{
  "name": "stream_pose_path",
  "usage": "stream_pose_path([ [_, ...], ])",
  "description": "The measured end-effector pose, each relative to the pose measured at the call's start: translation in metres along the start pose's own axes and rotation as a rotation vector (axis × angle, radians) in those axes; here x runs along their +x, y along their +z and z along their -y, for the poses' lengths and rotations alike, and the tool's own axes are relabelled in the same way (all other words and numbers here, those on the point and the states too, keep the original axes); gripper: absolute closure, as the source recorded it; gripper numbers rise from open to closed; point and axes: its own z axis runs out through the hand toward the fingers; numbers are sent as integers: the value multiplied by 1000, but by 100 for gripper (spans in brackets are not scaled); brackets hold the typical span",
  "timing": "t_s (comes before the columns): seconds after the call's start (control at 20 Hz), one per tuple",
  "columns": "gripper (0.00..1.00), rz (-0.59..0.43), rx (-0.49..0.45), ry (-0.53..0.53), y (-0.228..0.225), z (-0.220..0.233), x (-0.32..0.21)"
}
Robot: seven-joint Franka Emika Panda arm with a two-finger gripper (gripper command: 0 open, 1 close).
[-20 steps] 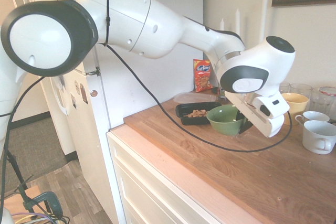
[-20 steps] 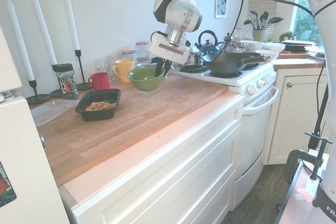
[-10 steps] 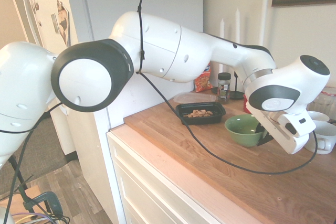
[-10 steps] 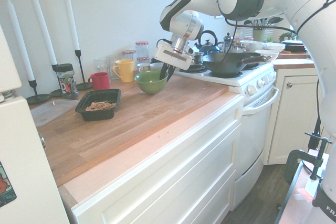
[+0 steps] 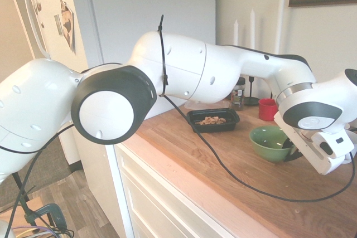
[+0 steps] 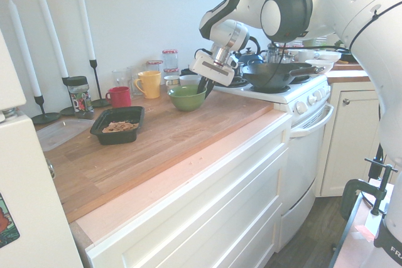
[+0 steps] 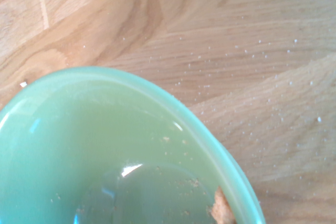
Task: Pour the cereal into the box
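The box (image 5: pixel 195 116) (image 6: pixel 137 117) is a shallow black tray on the wooden counter. The cereal (image 5: pixel 211 120) (image 6: pixel 119 127) lies inside it as a small tan heap. My gripper (image 5: pixel 289 152) (image 6: pixel 205 86) is shut on the rim of a green bowl (image 5: pixel 269 142) (image 6: pixel 186 96), well away from the box towards the stove. The bowl is upright and low over the counter; I cannot tell whether it touches. In the wrist view the bowl (image 7: pixel 105 150) holds only crumbs and one small flake (image 7: pixel 221 211).
A red mug (image 6: pixel 119 96), a yellow mug (image 6: pixel 148 83) and glasses stand along the back wall behind the bowl. Tall candles (image 6: pixel 49 42) and a jar (image 6: pixel 78 97) are at the back near the box. A clear lid (image 6: pixel 63 133) lies beside the box. A stove with a pan (image 6: pixel 276 75) borders the counter.
The arm has carried the green bowl away from the box, towards the stove, and brought it down close to the counter. The cereal in the box has not moved.
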Motion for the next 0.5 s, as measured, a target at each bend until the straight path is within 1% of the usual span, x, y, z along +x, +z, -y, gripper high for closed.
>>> stream_pose_path([
  [0.35, 0, -4, -22, -39, -12, 11, -2],
  [0.5, 0, -44, -92, -82, -15, 19, -10],
])
